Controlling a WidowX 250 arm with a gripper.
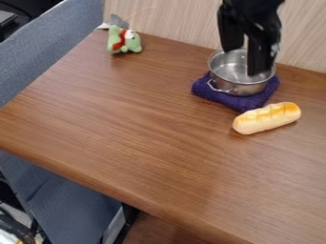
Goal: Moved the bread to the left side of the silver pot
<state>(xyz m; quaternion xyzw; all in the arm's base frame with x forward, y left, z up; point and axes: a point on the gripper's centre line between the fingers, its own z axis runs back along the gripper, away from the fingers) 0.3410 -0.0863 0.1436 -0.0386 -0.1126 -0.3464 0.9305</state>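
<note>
Gripper [244, 62]: jaws well parted, empty, presumably ready to grasp | Bread [267, 118]: on table [146, 124], camera-side of jaws, awaiting transfer | Silver pot [237, 86]: below jaws, on purple cloth [208, 90], likely for padding

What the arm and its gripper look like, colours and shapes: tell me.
The arm is black. The gripper is black too, with two long, blocky fingers and small pale grey patches along its side at the picture's right.

Brown table [146, 128] with toy [123, 41], cloth [244, 101], bread [267, 118]
</note>
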